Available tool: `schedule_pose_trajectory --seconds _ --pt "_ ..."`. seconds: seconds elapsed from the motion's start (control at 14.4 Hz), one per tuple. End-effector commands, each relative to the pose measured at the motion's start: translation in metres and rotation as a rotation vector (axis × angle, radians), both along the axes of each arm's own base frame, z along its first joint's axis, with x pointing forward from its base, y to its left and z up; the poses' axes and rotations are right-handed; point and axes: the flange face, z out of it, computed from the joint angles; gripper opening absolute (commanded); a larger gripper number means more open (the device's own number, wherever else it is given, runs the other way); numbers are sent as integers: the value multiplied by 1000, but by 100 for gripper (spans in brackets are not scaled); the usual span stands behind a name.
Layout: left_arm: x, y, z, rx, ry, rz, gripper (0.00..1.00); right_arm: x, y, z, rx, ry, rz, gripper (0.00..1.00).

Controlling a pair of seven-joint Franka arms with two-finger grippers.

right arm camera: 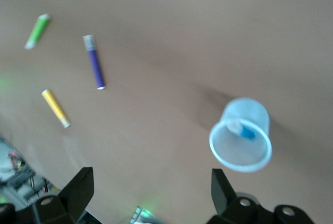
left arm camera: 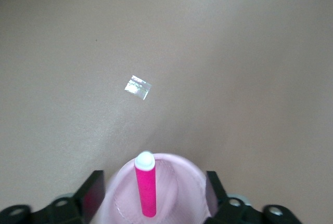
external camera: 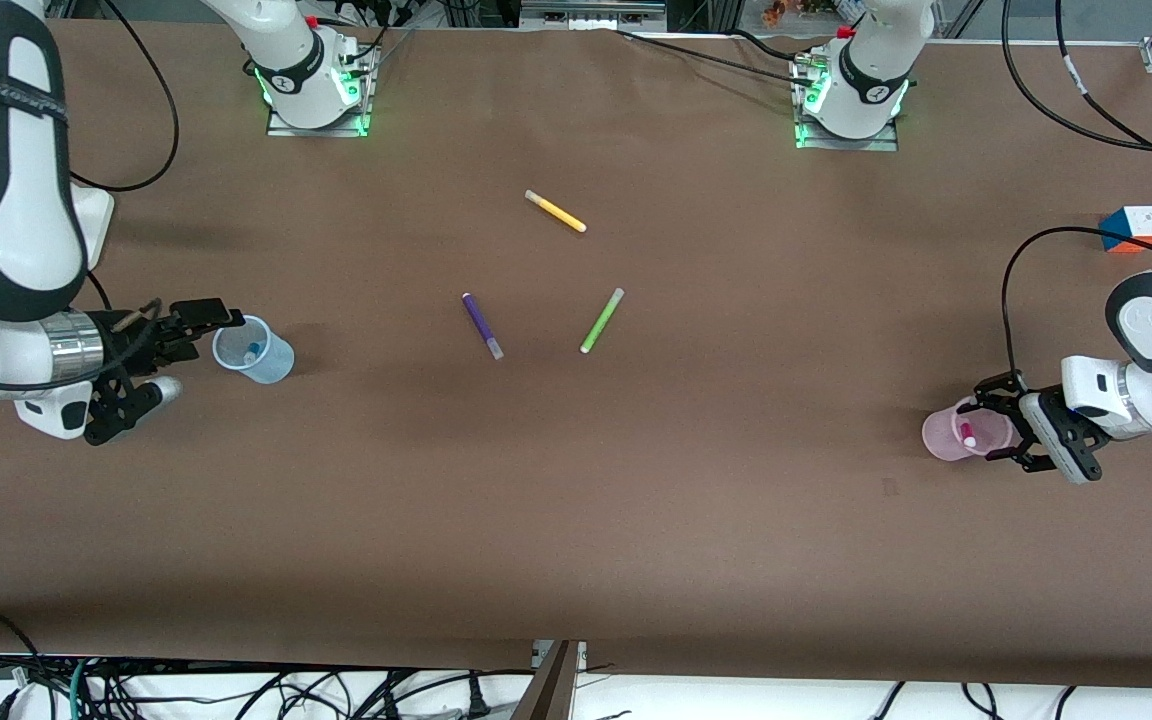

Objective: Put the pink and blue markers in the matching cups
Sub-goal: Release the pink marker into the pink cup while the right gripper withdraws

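The pale pink cup (external camera: pixel 946 435) stands toward the left arm's end of the table with the pink marker (external camera: pixel 968 435) upright inside it. My left gripper (external camera: pixel 1000 425) is opening above this cup; in the left wrist view the pink cup (left arm camera: pixel 179 187) and pink marker (left arm camera: pixel 146 187) sit between the fingers (left arm camera: pixel 93 190). The pale blue cup (external camera: pixel 261 352) stands toward the right arm's end with the blue marker (external camera: pixel 252 351) inside. My right gripper (external camera: pixel 179 355) is open and empty beside it. The right wrist view shows the blue cup (right arm camera: pixel 240 135) and blue marker (right arm camera: pixel 242 129).
A yellow marker (external camera: pixel 556 211), a purple marker (external camera: pixel 482 325) and a lime-green marker (external camera: pixel 602 320) lie mid-table. A colour cube (external camera: pixel 1133 228) sits near the left arm. A small shiny scrap (left arm camera: pixel 138 87) lies on the table near the pink cup.
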Motion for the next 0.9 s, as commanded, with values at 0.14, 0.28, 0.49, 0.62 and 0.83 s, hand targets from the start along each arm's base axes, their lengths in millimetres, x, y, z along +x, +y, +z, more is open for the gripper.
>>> schedule_pose_trajectory --seconds 0.14,0.28,0.49,0.62,0.83 --pt "2 -11 67 14 -21 34 100 -32 36 34 -350 28 -251 100" --pt "-4 -31 111 52 29 84 100 -60 21 55 -369 -30 -259 100" --pt "-23 -113 214 292 128 232 100 -104 0 107 -358 -164 -294 100" --pt "-34 -156 265 368 199 302 100 -124 -20 154 -367 -245 -329 100" --pt "-51 -207 324 451 253 449 100 -140 -40 183 -378 -270 -364 100"
